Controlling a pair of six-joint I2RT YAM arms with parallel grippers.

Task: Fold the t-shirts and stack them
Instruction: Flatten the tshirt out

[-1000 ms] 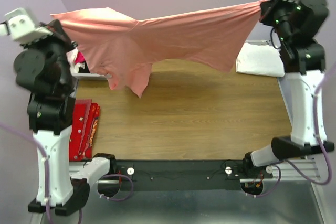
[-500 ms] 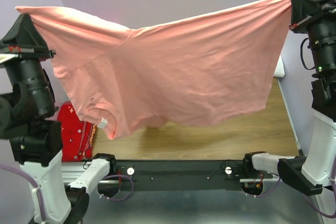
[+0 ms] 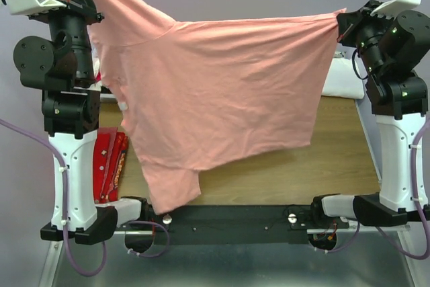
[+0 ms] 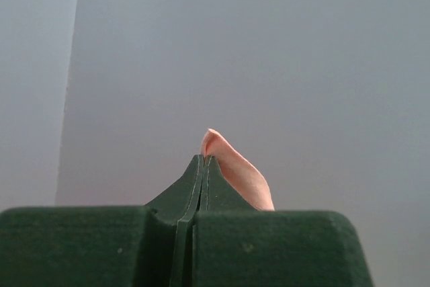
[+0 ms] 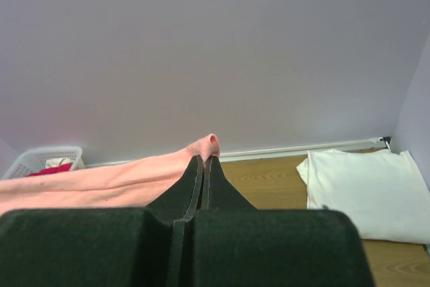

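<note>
Up high, left claw (image 4: 203,161) and right claw (image 5: 203,160) pinch the pink t-shirt (image 3: 222,92)

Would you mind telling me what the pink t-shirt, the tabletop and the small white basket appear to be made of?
The pink t-shirt: thin, matte knit fabric, probably cotton; it sags in soft folds. The tabletop: wood-grain, possibly laminate; brown streaks, fairly flat finish. The basket: white, likely moulded plastic, judging by its lattice walls.

Salmon-pink t-shirt (image 3: 222,92) aloft, white t-shirt (image 5: 363,193) flat
</note>
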